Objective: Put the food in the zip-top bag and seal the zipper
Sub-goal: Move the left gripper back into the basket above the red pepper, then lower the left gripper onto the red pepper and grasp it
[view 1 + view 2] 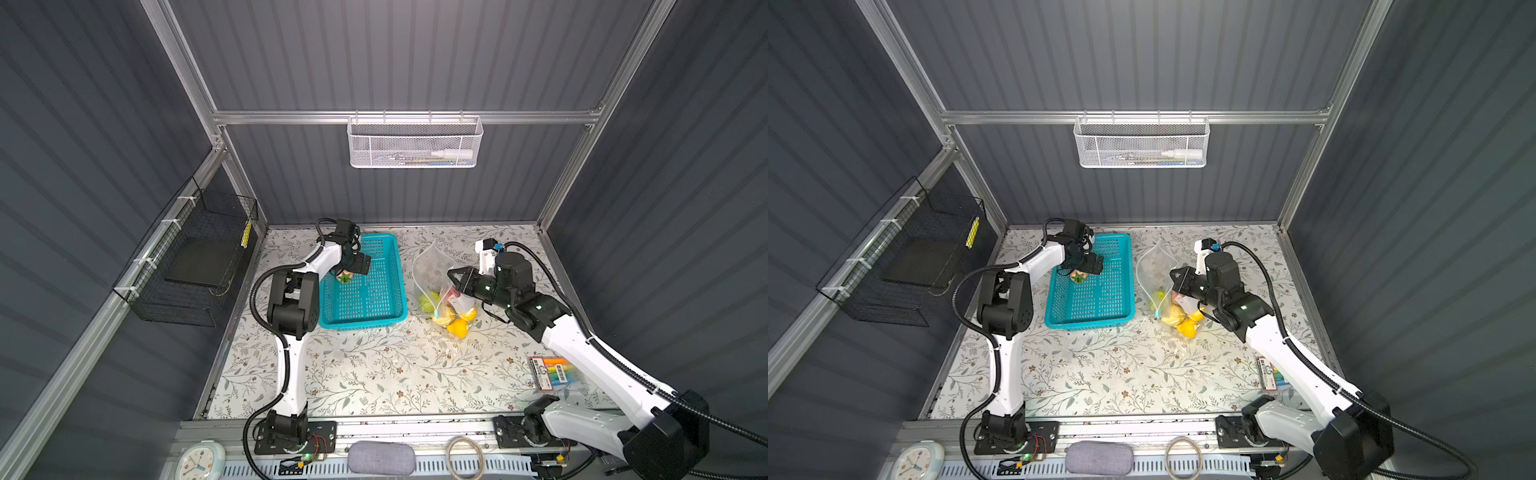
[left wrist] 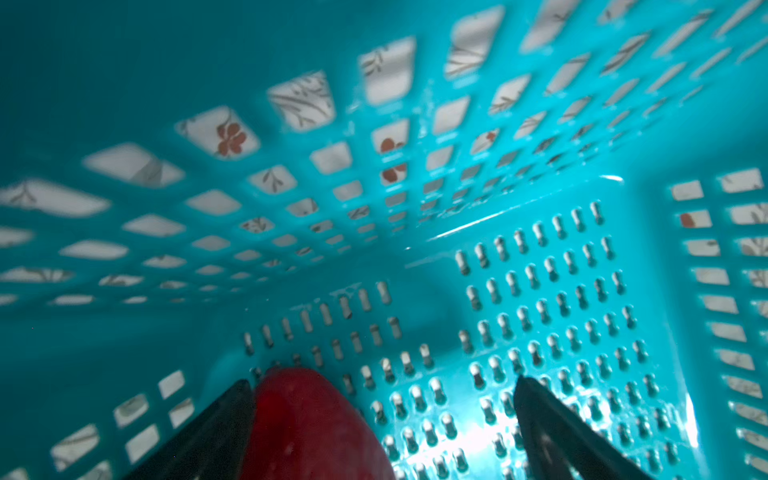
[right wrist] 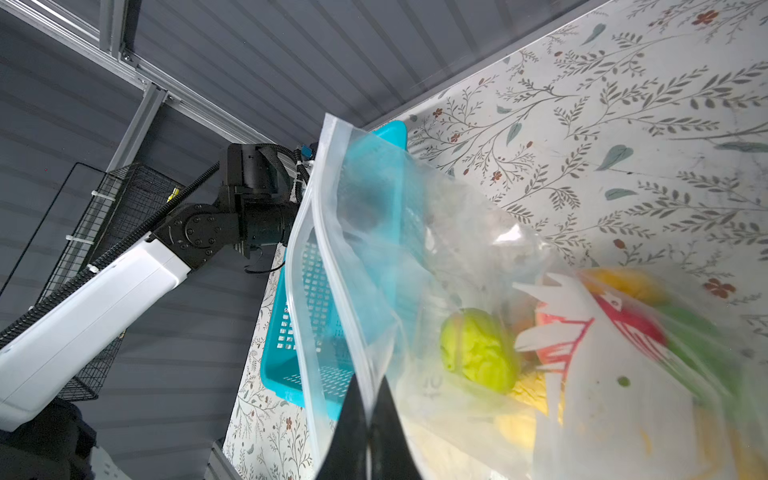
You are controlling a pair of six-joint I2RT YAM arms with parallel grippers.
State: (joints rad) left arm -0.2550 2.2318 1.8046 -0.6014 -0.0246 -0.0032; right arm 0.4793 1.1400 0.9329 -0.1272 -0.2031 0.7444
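One strawberry is lying outside the bag, on the floor of the basket. Around it the left gripper is standing spread wide. The fruit is resting against one finger, and the opposite finger is standing well apart from it. Beside the basket, the right gripper is pinching the bag's mouth edge, jaws pressed together on the film, and is holding that edge raised. Bagged food is pooling at the bag's near end, on the table.

Risks, as judged: the strawberry is sitting off-centre, so a closing stroke would probably be shoving it sideways before clamping. Its rounded body could then be squirting free or rolling toward the basket wall. The right pinch is gripping only thin film. Should it be slipping, the mouth would be collapsing and a drop would be missing it. A tilt of the raised edge could be letting loose food roll out.

Orientation: the bag's long axis is running from the robot's side toward the far wall. Its mouth, carrying the zipper and slider, is facing the basket. The strawberry's green cap is facing upward in both top views, so its long axis is probably lying along the fingers, tip toward the floor. Its exact tilt cannot be told.
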